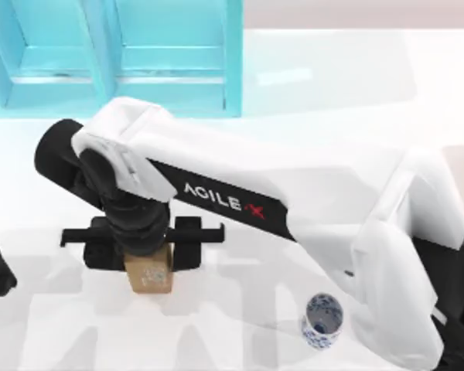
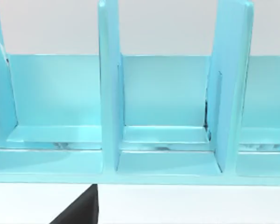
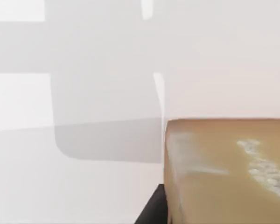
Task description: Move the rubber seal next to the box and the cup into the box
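Top view: right gripper (image 1: 148, 246) sits over the rubber seal (image 1: 149, 275), lower left of centre; finger state I cannot tell. Cup (image 1: 322, 319) lower right. Step: seal pickup. Next: carry toward box (image 1: 116, 54), upper left.

White table (image 1: 332, 85): box (image 1: 116, 54), rubber seal (image 1: 149, 277), cup (image 1: 322, 319)

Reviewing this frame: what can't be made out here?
- Right end effector fingers, top view: hidden under its own wrist, so grip on the rubber seal is unclear.
- Rubber seal, right wrist view: cut off by the frame edge.
- Box, top view: cut off at the top edge.
- Cup: base hidden.
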Robot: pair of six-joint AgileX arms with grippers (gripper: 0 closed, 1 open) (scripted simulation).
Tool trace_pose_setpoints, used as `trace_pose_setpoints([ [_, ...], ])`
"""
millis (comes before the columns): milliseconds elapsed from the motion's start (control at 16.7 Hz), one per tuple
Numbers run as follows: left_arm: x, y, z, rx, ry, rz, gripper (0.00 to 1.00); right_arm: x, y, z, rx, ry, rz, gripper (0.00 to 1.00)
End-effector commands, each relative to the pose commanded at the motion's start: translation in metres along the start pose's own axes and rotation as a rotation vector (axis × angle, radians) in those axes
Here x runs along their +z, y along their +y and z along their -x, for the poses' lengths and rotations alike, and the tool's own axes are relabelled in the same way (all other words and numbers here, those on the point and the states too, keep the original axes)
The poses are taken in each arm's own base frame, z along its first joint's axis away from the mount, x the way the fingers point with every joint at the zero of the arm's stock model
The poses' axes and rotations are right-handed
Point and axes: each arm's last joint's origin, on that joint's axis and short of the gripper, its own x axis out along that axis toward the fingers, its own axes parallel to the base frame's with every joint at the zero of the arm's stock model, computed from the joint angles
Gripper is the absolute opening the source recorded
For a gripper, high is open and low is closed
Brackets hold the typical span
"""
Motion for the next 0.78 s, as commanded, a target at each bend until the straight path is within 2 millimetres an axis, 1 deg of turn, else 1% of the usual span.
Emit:
trace_pose_setpoints([
  [540,0.0,0.0,0.0,0.0,0.0,0.0,1.0,-0.001,0.0,0.0,-0.002,0.002,0.002,0.0],
  [660,0.0,0.0,0.0,0.0,0.0,0.0,1.0,0.002,-0.008,0.009,-0.005,0.003,0.003,0.0],
  [780,0.0,0.0,0.0,0.0,0.0,0.0,1.0,0.007,-0.025,0.027,-0.005,0.003,0.0,0.0],
])
